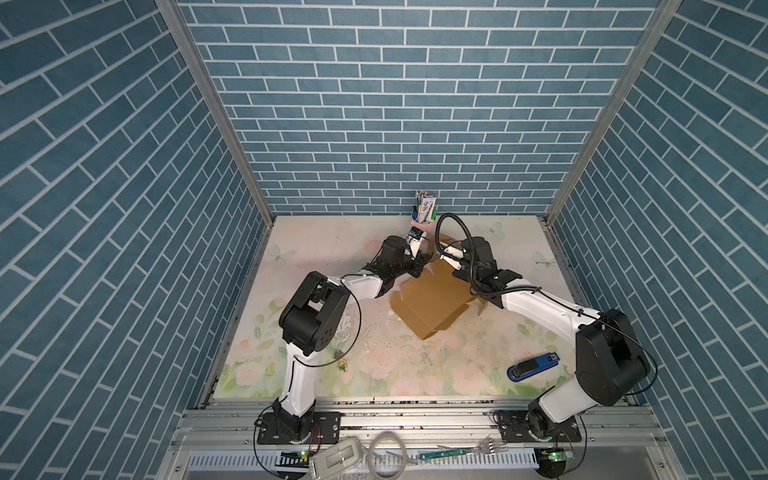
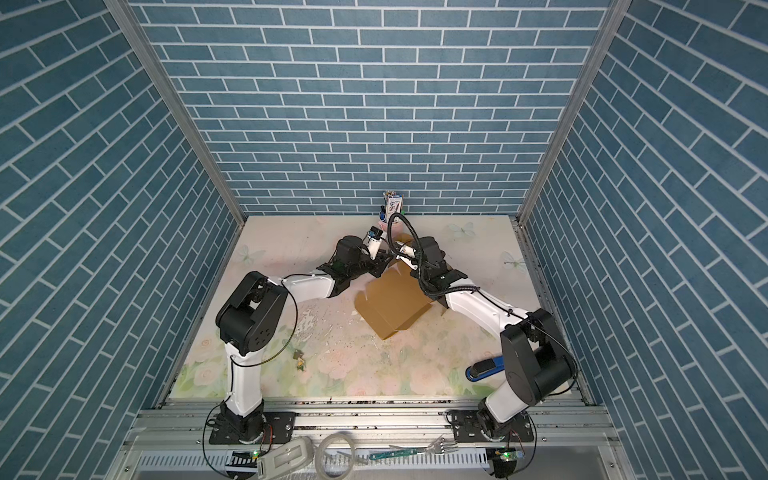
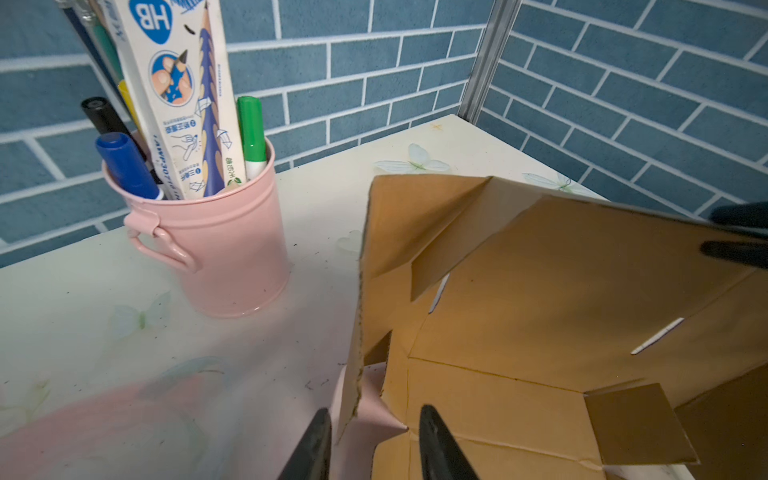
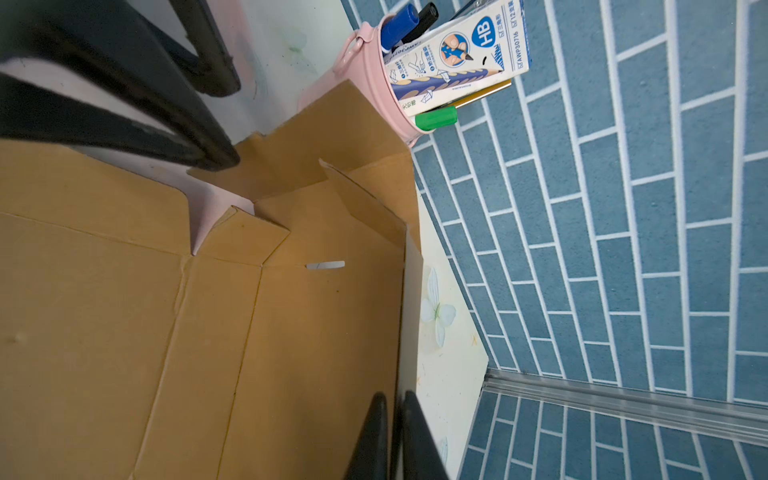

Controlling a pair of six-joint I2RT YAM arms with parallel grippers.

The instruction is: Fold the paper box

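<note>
Paper box [image 1: 432, 303]: brown, half-formed, far flaps raised. Left gripper [image 3: 374, 444] straddles a flap edge, jaws apart; right gripper [image 4: 392, 436] pinches a raised wall.

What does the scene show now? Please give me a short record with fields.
paper box: brown cardboard, partly folded, lying on the table, far flaps raised
left gripper: open, fingers on either side of an upright flap edge
right gripper: shut on a raised wall of the paper box
pink bucket: upright, close behind the box
blue stapler: near right part of the table, apart from the box
</note>
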